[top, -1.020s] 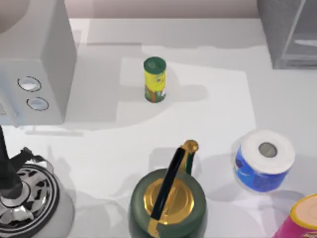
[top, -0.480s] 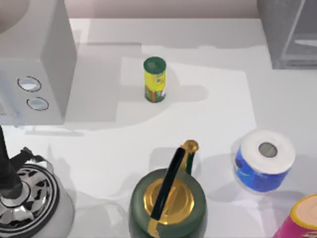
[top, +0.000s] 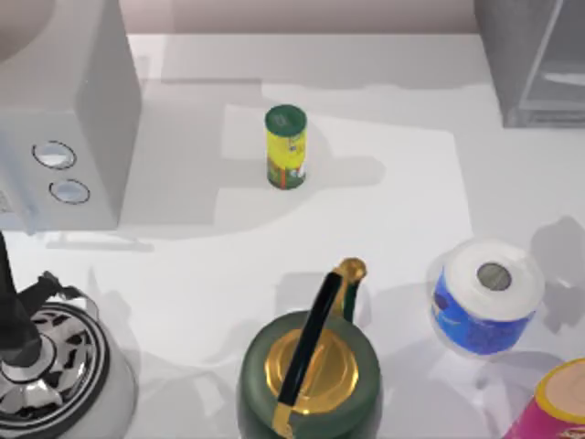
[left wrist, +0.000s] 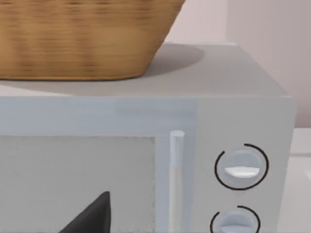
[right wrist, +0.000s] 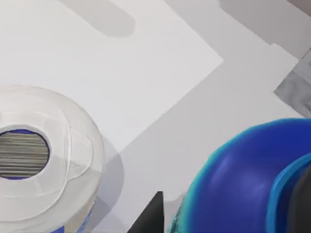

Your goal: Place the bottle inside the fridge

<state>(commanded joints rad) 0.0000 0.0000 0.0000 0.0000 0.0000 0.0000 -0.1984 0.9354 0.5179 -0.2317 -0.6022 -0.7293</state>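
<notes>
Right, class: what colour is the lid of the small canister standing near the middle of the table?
Dark green, above a yellow-green canister body; clearest in the top view.

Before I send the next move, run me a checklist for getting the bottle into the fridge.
1. Grip: a blue, cyan-edged shape, likely the bottle, sits right at the right gripper; whether it is held, cannot tell.
2. Target: the fridge stands at the table's far right corner, ok; door open or shut, cannot tell.
3. Clearance: the paper roll is close beside the right gripper, not ok.
4. The canister stands mid-table, off the line from roll to fridge, ok.
5. The left gripper faces the dial box, away from the fridge, ok.
</notes>
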